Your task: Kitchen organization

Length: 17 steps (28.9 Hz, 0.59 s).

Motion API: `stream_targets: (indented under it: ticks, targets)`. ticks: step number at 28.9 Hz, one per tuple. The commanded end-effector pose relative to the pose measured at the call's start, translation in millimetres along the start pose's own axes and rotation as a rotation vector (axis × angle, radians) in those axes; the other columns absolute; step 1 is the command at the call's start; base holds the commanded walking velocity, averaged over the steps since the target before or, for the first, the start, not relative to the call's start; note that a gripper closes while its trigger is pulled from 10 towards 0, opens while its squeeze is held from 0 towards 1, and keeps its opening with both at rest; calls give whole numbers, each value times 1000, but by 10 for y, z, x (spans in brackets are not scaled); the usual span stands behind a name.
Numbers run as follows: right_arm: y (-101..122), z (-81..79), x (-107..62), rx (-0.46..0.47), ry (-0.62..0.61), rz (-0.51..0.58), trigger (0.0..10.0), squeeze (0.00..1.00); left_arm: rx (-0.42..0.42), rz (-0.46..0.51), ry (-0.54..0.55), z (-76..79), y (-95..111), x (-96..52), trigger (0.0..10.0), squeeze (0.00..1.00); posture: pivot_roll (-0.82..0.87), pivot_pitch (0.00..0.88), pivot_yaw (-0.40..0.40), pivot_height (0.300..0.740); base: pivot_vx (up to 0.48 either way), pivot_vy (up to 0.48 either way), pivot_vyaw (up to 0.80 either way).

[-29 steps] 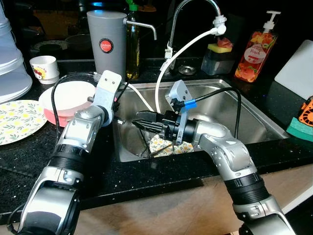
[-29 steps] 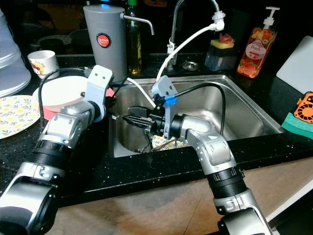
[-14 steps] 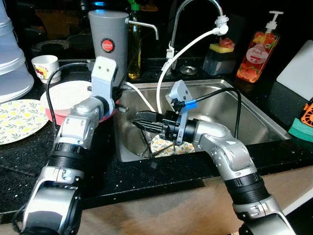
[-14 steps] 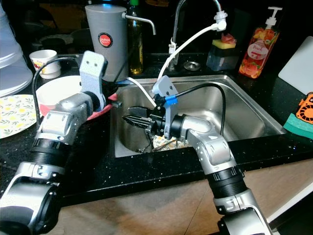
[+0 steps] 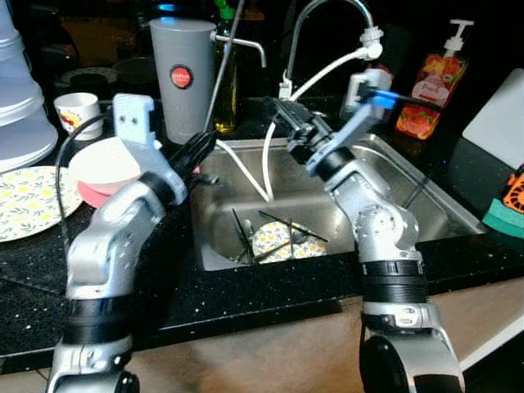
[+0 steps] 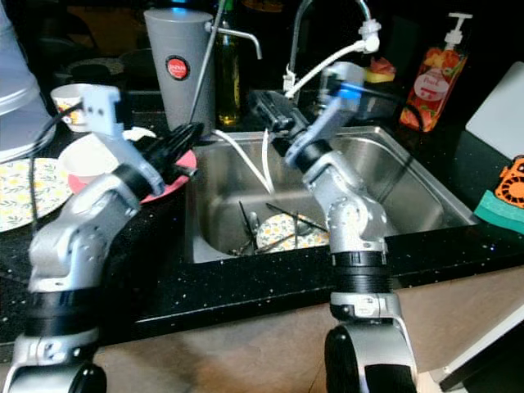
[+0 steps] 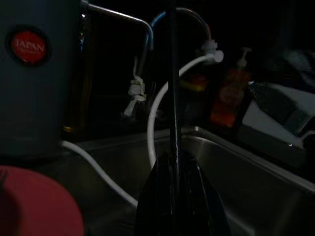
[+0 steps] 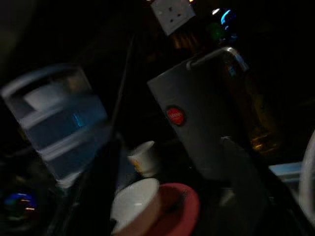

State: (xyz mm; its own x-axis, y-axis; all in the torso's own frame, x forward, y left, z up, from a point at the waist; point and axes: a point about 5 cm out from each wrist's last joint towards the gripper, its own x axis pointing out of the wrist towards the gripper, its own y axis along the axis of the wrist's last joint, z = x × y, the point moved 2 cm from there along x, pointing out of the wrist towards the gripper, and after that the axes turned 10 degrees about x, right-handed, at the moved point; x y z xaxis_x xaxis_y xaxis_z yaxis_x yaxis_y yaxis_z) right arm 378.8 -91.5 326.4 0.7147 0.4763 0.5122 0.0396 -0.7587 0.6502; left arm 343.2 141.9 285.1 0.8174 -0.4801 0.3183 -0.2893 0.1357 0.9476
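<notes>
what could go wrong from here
The left gripper holds a thin chopstick by its lower end; it sticks up close to the grey canister and could strike it or slip from the grip. The right gripper is raised beside the white hose and might snag it.

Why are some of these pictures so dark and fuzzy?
Both wrist views are dim: in the left wrist view the grey canister and faucet barely show behind the left tool. The right wrist view is dark and smeared. The eye views are brighter, with shine on the steel sink.
</notes>
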Motion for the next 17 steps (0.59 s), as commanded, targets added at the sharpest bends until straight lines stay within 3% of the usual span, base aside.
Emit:
stream_targets:
  ticks: [1,4,5,7,9,17]
  targets:
    - [5,-110,33,60,43,0,10000,1000,8,9,-22,23,53,-57,0,0,-19,84,-52,740,0,0,0]
    - [-2,-168,46,99,62,-6,10000,1000,-3,5,-16,21,52,-92,0,0,-19,84,-52,740,0,0,0]
    - [-12,-208,54,128,81,-15,10000,0,-11,-1,-21,26,46,-104,0,0,-19,84,-52,740,0,0,0]
    - [-21,-239,57,149,97,-24,10000,0,-15,-7,-25,32,39,-111,0,0,-21,79,-51,740,0,0,0]
    - [-71,-322,52,153,139,-68,10000,0,-28,-31,-86,123,10,-123,0,0,-21,78,-51,740,0,0,0]
    - [-145,-413,26,143,171,-128,10000,0,-30,-98,-249,376,-76,-179,0,0,-24,66,-48,740,0,0,0]
